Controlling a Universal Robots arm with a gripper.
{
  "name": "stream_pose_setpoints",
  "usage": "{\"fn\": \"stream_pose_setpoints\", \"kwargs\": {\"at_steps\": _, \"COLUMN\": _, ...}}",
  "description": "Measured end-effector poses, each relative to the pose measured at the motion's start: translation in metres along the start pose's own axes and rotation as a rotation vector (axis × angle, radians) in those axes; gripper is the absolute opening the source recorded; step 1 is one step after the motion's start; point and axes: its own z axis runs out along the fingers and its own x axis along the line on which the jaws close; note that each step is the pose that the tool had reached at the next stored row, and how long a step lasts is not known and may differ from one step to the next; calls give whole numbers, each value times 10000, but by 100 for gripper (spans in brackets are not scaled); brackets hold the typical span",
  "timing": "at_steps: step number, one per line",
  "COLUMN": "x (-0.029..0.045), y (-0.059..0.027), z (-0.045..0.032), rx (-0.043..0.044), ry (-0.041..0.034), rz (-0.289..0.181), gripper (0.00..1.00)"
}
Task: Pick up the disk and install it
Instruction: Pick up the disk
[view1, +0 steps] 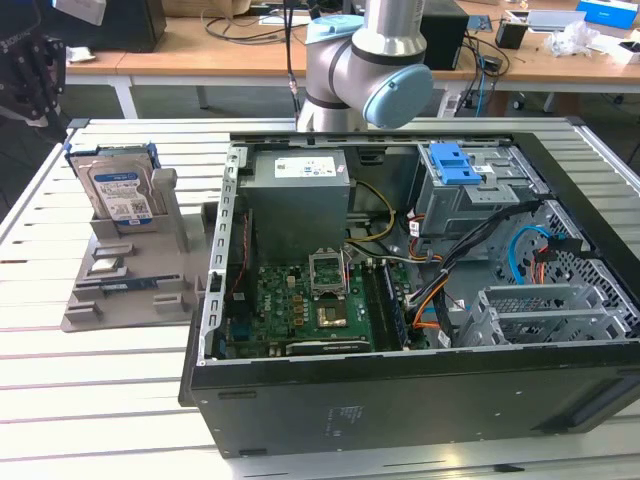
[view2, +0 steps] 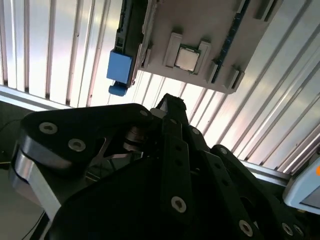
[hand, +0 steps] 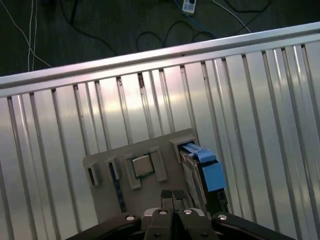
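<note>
Disk (view1: 118, 190) upright in gray holder (view1: 90, 305) on counter (view1: 100, 400), at exterior view's left of open case (view1: 400, 395). Tool (hand: 172, 194) over holder, clenched, empty.

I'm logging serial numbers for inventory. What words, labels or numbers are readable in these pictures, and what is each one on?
No text here can be quoted reliably.
Label on the disk: barcodes and print, too small to read.
White label on the power supply: too small to read.
Pale sticker on the computer case near its wall: blurred, unreadable.
Lid of the chip in the second wrist view: no legible marking.
</note>
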Motion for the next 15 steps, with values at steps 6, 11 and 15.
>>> {"fn": "stream_pose_setpoints", "kwargs": {"at_steps": 6, "x": 0, "y": 0, "z": 0, "rx": -21, "ry": 28, "rz": -835, "gripper": 11}}
{"fn": "stream_pose_setpoints", "kwargs": {"at_steps": 11, "x": 0, "y": 0, "z": 0, "rx": -36, "ry": 49, "rz": -1484, "gripper": 11}}
{"fn": "stream_pose_setpoints", "kwargs": {"at_steps": 15, "x": 0, "y": 0, "z": 0, "rx": -45, "ry": 61, "rz": -1865, "gripper": 11}}
